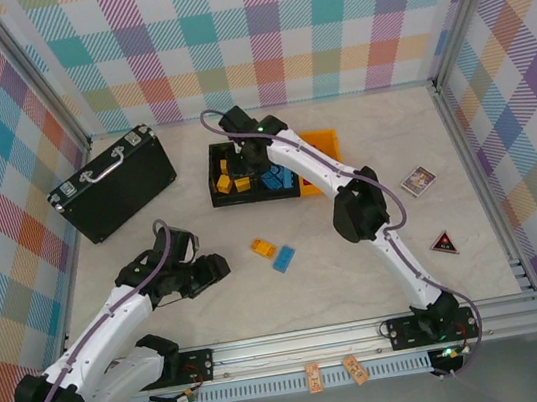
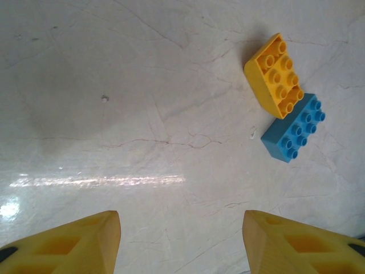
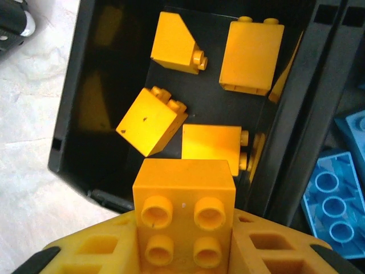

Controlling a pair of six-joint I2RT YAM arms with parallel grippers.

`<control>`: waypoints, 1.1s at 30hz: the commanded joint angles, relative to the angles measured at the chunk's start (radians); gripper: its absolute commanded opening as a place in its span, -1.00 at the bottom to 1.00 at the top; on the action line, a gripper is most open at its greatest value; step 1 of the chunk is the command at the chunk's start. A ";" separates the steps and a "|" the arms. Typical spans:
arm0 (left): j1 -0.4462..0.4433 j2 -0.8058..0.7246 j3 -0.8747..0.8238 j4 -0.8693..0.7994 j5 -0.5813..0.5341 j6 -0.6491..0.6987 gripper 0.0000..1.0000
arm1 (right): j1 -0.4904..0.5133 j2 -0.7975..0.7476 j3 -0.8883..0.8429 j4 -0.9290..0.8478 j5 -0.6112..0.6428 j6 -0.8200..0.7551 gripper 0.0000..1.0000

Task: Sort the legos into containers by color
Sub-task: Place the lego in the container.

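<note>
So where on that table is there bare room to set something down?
Bare: the near middle, between the loose yellow brick, the blue brick and the rail; also the far right corner beyond the orange bin and the card. Crowded: the black bins, where the right hand holds a yellow lego over them.

The right arm (image 1: 312,165) hides much of the orange bin (image 1: 325,142), two places right of the left black bin (image 3: 71,103). Between the right gripper's fingers, above that bin, a yellow brick (image 3: 183,211) is cut off by the bottom edge. Blue bricks (image 3: 336,211) beyond its right wall run off the side.
</note>
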 commanded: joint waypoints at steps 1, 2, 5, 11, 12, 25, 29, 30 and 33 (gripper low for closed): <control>0.013 -0.011 0.002 -0.033 -0.010 0.001 0.17 | -0.015 0.026 0.057 -0.020 -0.055 0.021 -0.30; 0.014 -0.006 0.002 -0.031 -0.010 0.000 0.17 | -0.018 0.032 0.060 -0.007 -0.064 0.025 -0.29; 0.015 0.011 0.002 -0.016 -0.005 0.002 0.16 | -0.020 0.043 0.069 0.026 -0.075 0.029 -0.28; 0.013 0.054 0.009 0.009 0.003 0.009 0.16 | -0.023 0.072 0.093 0.052 -0.123 0.053 -0.26; 0.014 0.056 0.011 0.012 0.003 0.010 0.15 | -0.021 0.076 0.094 0.050 -0.129 0.057 -0.27; 0.013 0.060 -0.001 0.023 0.007 0.004 0.15 | -0.003 0.085 0.087 0.038 -0.132 0.041 0.03; 0.015 0.055 -0.003 0.022 0.008 0.003 0.16 | -0.003 0.071 0.086 0.031 -0.122 0.035 0.06; 0.014 0.053 -0.003 0.020 0.007 0.002 0.16 | -0.003 0.062 0.084 0.027 -0.120 0.032 0.06; 0.014 0.042 -0.001 0.020 0.000 0.001 0.16 | 0.004 0.013 0.043 0.037 -0.108 0.014 0.05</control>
